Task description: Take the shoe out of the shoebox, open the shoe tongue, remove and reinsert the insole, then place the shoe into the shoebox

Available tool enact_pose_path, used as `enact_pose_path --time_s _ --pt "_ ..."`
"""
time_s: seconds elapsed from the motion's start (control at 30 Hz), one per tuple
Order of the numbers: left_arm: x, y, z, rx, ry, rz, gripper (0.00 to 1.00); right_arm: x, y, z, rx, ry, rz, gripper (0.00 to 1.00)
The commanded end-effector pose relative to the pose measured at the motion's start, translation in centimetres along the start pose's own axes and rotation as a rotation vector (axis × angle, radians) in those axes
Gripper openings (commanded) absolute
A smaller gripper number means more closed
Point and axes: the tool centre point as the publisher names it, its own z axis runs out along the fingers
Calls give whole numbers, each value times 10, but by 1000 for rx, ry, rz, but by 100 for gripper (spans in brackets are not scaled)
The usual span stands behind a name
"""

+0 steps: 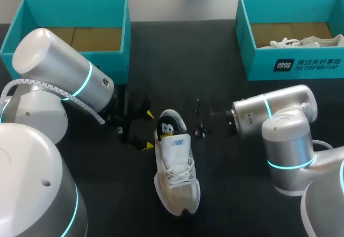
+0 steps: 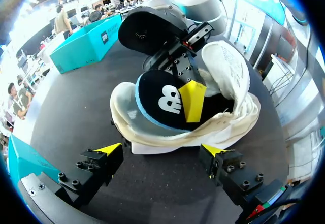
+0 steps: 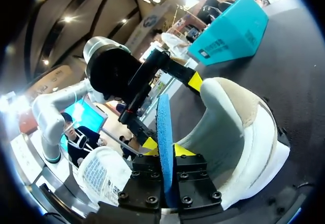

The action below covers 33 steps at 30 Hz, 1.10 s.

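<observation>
A white and beige sneaker (image 1: 176, 178) lies on the black table, heel toward the far side. A black insole with a blue edge (image 1: 167, 125) stands partly out of its heel opening. My right gripper (image 3: 166, 148) is shut on the insole's blue edge (image 3: 163, 127), and one of its yellow fingertips (image 2: 193, 101) presses on the insole's black face (image 2: 162, 99). My left gripper (image 1: 148, 129) stands open just left of the heel. The shoe's heel (image 2: 152, 137) sits just ahead of its spread fingers (image 2: 109, 149), and I cannot tell whether they touch.
A teal shoebox (image 1: 115, 38) with a bare cardboard floor stands at the back left. A second teal shoebox (image 1: 301, 67) at the back right holds another pale shoe (image 1: 301, 42). Both arms crowd the table's middle around the sneaker.
</observation>
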Motion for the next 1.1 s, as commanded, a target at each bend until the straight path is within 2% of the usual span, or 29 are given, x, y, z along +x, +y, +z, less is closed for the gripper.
enact_pose_path --time_s 0.03,0.27,0.6,0.77,0.93,0.97,1.0,1.1 --pt "0 -1 1 -4 -1 0 100 9 6 0 4 -27 -14 25" --pt "0 -1 1 -4 -1 0 100 11 14 -2 19 -44 -40 24" --pt "0 -1 1 -4 -1 0 100 12 22 -8 9 -68 -68 34" --pt "0 -1 1 -4 -1 0 100 8 25 -9 -28 -85 -79 34" --pt "0 -1 1 -4 -1 0 100 1 27 -13 -63 -109 -71 26" --pt "0 -1 1 -4 -1 0 100 -1 28 -13 -66 -107 -70 19" --pt "0 -1 1 -4 -1 0 100 -4 28 -11 -67 -106 -62 0" --pt "0 -1 1 -4 -1 0 100 -7 27 -7 -60 -94 -46 0"
